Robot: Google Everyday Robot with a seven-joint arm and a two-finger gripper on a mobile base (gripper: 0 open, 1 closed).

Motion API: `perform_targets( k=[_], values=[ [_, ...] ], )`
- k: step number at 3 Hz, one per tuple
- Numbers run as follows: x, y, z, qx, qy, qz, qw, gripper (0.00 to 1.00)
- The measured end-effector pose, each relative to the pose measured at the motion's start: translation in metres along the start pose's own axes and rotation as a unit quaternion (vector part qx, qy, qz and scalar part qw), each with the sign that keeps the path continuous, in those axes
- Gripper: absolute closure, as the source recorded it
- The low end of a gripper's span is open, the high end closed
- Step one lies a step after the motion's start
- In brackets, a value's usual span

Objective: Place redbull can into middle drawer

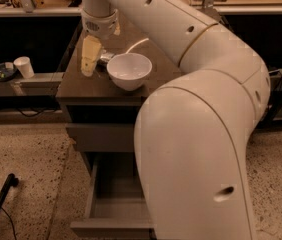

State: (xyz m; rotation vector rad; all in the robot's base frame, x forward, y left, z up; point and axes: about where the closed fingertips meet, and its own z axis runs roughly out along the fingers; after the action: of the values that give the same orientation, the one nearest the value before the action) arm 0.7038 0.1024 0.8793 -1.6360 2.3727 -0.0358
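Note:
The redbull can lies on the cabinet top, just left of a white bowl; only a shiny silver bit of it shows between the gripper and the bowl. My gripper points down at the left side of the can, close to it or touching it. The middle drawer is pulled open low on the cabinet, showing its plain grey inside, with nothing visible in it. My arm hides its right half.
A closed grey drawer front sits above the open one. My big white arm fills the right of the view. A white paper cup and a dark dish stand on a low shelf to the left.

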Motion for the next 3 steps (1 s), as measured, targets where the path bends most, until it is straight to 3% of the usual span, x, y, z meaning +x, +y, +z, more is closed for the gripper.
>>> perform_targets(
  k=[2,3],
  values=[
    [-0.008,-0.008,0.013,0.003,0.0,0.008,1.0,0.0],
    [-0.017,-0.026,0.049,0.007,0.002,0.028,0.9996,0.0]
  ],
)
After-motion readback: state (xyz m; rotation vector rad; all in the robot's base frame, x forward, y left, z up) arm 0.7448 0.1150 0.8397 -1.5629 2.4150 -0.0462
